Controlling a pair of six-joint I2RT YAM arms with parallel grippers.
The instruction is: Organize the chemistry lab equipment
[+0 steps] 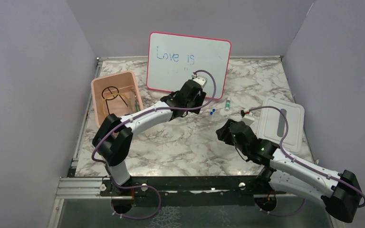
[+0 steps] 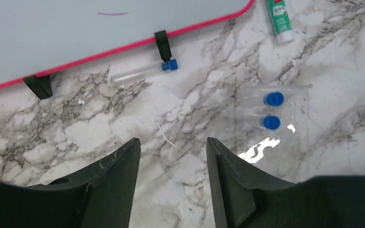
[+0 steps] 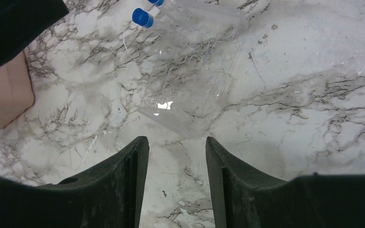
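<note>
Two blue-capped clear tubes (image 2: 271, 110) stand in a clear plastic rack (image 3: 195, 80) on the marble table; their caps show in the top view (image 1: 212, 112). A third blue-capped tube (image 2: 145, 71) lies by the whiteboard's foot. A green-labelled tube (image 2: 279, 19) lies further right (image 1: 227, 104). My left gripper (image 2: 173, 147) is open and empty over bare table, left of the rack (image 1: 197, 105). My right gripper (image 3: 177, 142) is open and empty just short of the rack's near end (image 1: 224, 132). The black wire ring tripod (image 1: 109, 91) and tan tube (image 1: 123, 100) lie in the pink bin.
The pink-framed whiteboard (image 1: 188, 64) stands at the back on black feet (image 2: 162, 43). The pink bin (image 1: 97, 102) stands at the left; its corner shows in the right wrist view (image 3: 2, 97). Its white lid (image 1: 281, 122) lies at the right. Grey walls surround the table.
</note>
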